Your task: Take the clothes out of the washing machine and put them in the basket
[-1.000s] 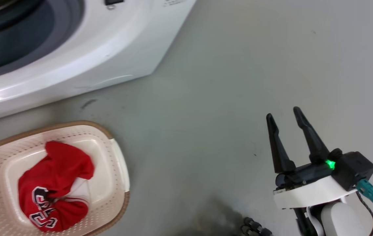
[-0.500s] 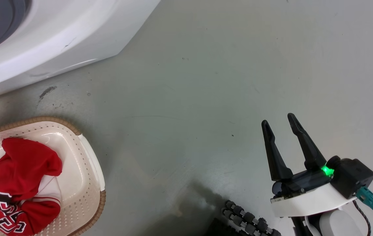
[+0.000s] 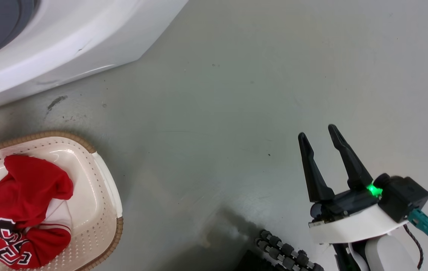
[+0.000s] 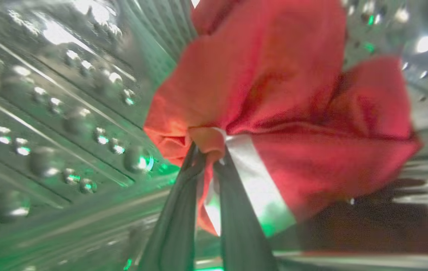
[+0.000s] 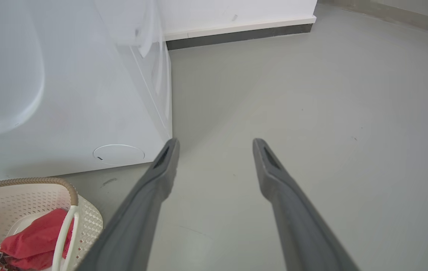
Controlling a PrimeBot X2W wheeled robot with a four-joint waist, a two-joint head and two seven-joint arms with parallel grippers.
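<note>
Grey, smooth floor (image 3: 236, 113) runs out from the foot of the washing machine (image 3: 67, 41). The basket (image 3: 106, 195) stands on it just before the machine's front and holds the numbered garment (image 3: 22, 203), red and crumpled.

The second garment (image 4: 274, 94) is inside the machine, bunched against the perforated steel drum (image 4: 48, 113). The left gripper (image 4: 209, 154) is pinched on a gathered fold of it, beside a white stripe (image 4: 251, 169). The right gripper (image 3: 317, 131) hangs over bare floor, well apart from the machine, fingers spread and holding nothing.

Handling, as judged: the cloth looks light, limp and thin. It should drape and trail below the grip, and loose ends may drag on the machine's porthole rim. A bunched fold is the sound place to hold, since a single layer could slip between the fingers.

The left wrist view reports the grip and the drum wall at close range. The head view reports the basket's contents and numerals from above. The right wrist view adds a round flap (image 5: 119, 153) low on the machine's front and dark skirting (image 5: 236, 35) behind the machine.
</note>
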